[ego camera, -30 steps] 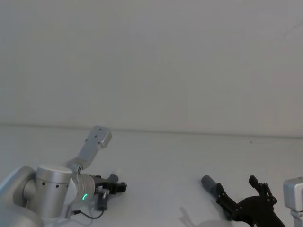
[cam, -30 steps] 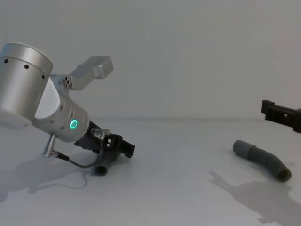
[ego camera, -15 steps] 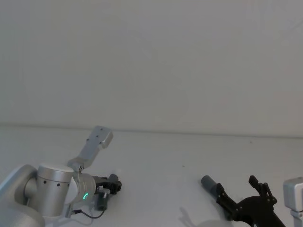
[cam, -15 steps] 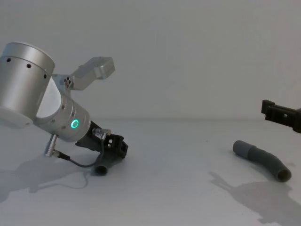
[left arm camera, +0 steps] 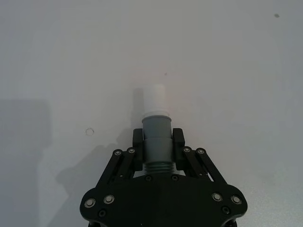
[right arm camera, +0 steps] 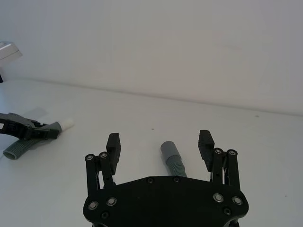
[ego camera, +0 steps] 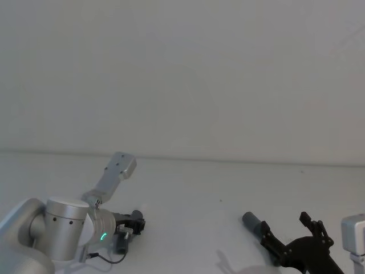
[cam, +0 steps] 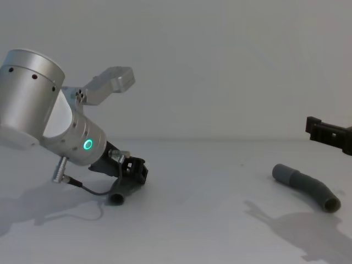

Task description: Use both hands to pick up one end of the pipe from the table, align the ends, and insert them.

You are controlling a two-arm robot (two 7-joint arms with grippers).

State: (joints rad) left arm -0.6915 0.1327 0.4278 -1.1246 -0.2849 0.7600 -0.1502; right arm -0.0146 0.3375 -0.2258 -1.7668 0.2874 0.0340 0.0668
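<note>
My left claw (left arm camera: 157,142) pinched the tipped hose (left arm camera: 156,125) at its cuff, low over the bench (left arm camera: 227,71). That left the white tip (left arm camera: 154,100) jutting free ahead, I judge so it could enter a mouth. My right claw (right arm camera: 159,141) hung spread and empty. The other hose (right arm camera: 173,160) lay flat on the bench between its fingers, untouched, well apart from the first.

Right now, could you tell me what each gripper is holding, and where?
The left gripper holds the white-tipped hose by its grey collar, just behind the tip. The right gripper is open, holding nothing; the other hose lies on the table.
</note>
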